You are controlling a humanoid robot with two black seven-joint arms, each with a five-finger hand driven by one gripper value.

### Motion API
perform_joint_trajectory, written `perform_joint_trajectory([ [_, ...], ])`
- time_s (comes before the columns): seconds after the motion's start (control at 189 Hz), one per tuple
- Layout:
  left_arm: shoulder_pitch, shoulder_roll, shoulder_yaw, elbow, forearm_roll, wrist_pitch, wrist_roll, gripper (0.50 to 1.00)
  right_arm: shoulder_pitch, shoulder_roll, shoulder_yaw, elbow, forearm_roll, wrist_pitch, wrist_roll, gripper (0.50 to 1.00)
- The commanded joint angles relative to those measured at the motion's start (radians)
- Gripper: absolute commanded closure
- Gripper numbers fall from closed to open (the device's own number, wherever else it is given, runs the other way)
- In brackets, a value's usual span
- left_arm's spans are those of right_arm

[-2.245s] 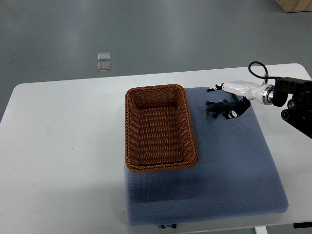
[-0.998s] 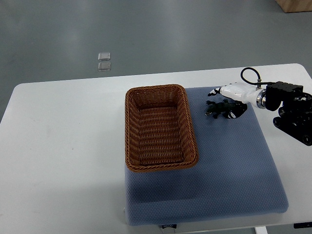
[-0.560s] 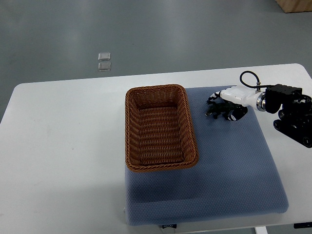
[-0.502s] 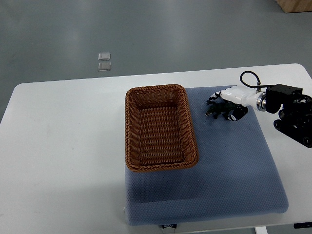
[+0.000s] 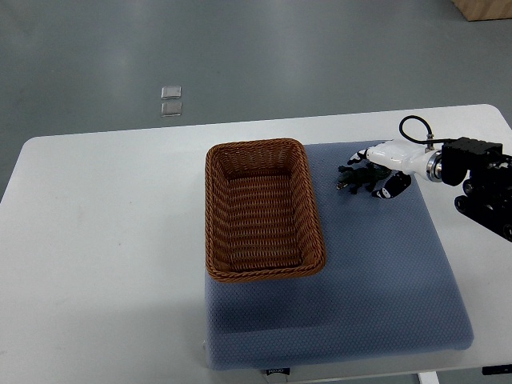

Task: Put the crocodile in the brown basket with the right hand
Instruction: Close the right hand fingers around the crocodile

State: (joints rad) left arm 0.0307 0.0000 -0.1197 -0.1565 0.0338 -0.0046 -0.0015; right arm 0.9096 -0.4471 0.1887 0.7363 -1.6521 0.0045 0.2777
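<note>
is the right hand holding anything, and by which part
Cannot tell: the right hand covers the crocodile at its right end, but no grip shows.

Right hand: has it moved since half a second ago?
Yes. The right hand has pulled slightly rightward, away from the brown basket, staying by the crocodile on the blue mat.

No legible text is showing anywhere. A small dark tag (image 5: 276, 370) is sitting on the front edge of the blue mat (image 5: 384, 272), but its print is coming through too small to read.
</note>
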Motion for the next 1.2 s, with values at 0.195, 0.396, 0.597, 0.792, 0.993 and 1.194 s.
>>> perform_joint_trajectory([
  [0.195, 0.0, 0.0, 0.0, 0.0, 0.001, 0.0, 0.0, 0.5, 0.002, 0.014, -0.008, -0.003, -0.002, 0.0, -0.006, 0.697],
  [0.396, 0.0, 0.0, 0.0, 0.0, 0.0, 0.0, 0.0, 0.5, 0.006, 0.021, -0.009, -0.012, -0.006, -0.012, -0.009, 0.76],
  [0.597, 0.0, 0.0, 0.0, 0.0, 0.0, 0.0, 0.0, 0.5, 0.008, 0.019, -0.009, -0.021, -0.008, -0.032, -0.009, 0.883],
  [0.792, 0.0, 0.0, 0.0, 0.0, 0.0, 0.0, 0.0, 0.5, 0.006, 0.011, -0.009, -0.026, -0.006, -0.061, -0.009, 0.991],
  [0.993, 0.0, 0.0, 0.0, 0.0, 0.0, 0.0, 0.0, 0.5, 0.006, 0.004, -0.006, -0.028, -0.003, -0.094, -0.009, 1.0],
  [1.194, 0.0, 0.0, 0.0, 0.0, 0.0, 0.0, 0.0, 0.5, 0.006, -0.004, 0.003, -0.026, 0.011, -0.112, -0.009, 1.0],
])
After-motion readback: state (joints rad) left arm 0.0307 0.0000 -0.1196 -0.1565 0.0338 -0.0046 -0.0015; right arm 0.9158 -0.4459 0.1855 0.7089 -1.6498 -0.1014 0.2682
